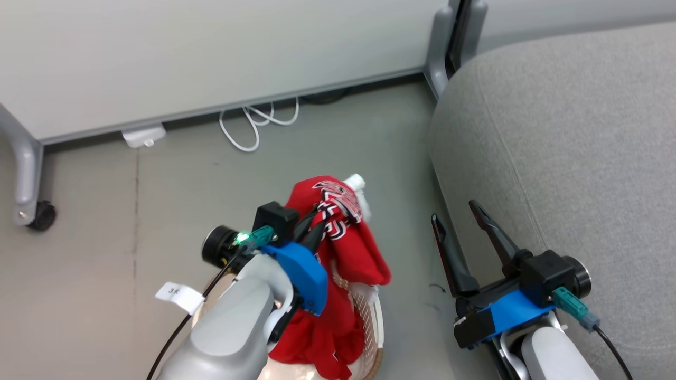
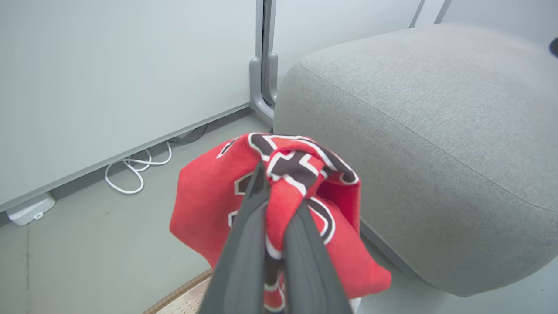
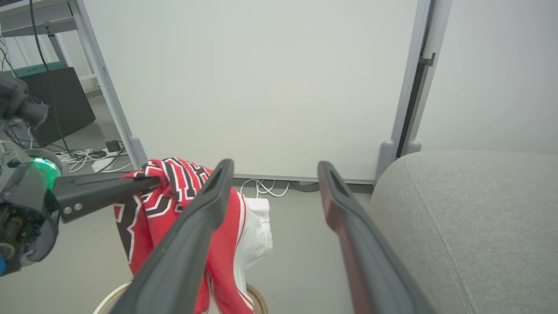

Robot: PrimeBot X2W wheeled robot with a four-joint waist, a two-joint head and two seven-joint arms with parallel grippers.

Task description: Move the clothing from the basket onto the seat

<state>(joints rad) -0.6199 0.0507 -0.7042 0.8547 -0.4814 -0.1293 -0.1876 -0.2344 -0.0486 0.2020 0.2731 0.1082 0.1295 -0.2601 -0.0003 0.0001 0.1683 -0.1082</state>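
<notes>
**Floor** [image 1: 105, 211]: smooth, matt, pale grey, crossed by one faint dark seam.

**Partition panel** [image 1: 158, 53]: flat and off-white, set in a grey metal frame across the back of the room. A rounded grey leg [image 1: 24, 169] on a black castor [image 1: 43, 215] is seen at the left. A second leg [image 1: 438, 53] is seen by the seat's corner.

**Cable** [image 1: 253, 124]: white, laid in loose loops on the floor under the panel's lower edge, near a small white plastic box [image 1: 143, 136].

**Seat** [image 1: 570, 132]: a large cushion covered in grey woven fabric, with a rounded corner and one stitched seam curving along its edge. It is placed at the right of the open floor.

**Basket** [image 1: 372, 316]: cream plastic with a perforated wall and a brown woven-look rim. It is stood on the floor near the seat's side, below the left arm.

**Clothing** [image 1: 348, 248]: bright red soft fabric with black-and-white lettering and some white fabric at the far edge. A bunched fold is held up above the basket, short of the seat and apart from it. The rest is trailed down into the basket. Whether one garment or two is lifted cannot be told.

**Left gripper** [image 2: 281, 192]: long dark fingers [image 2: 244, 244] are pinched on a fold of the clothing, with the lettering bulged over their tips. A blue housing and a green light are noted at the wrist, and a white paper tag [image 1: 179, 295] on its black lead.

**Right gripper** [image 1: 453, 210]: the fingers are spread wide and empty. It is held over the floor at the seat's edge, apart from the clothing.
</notes>
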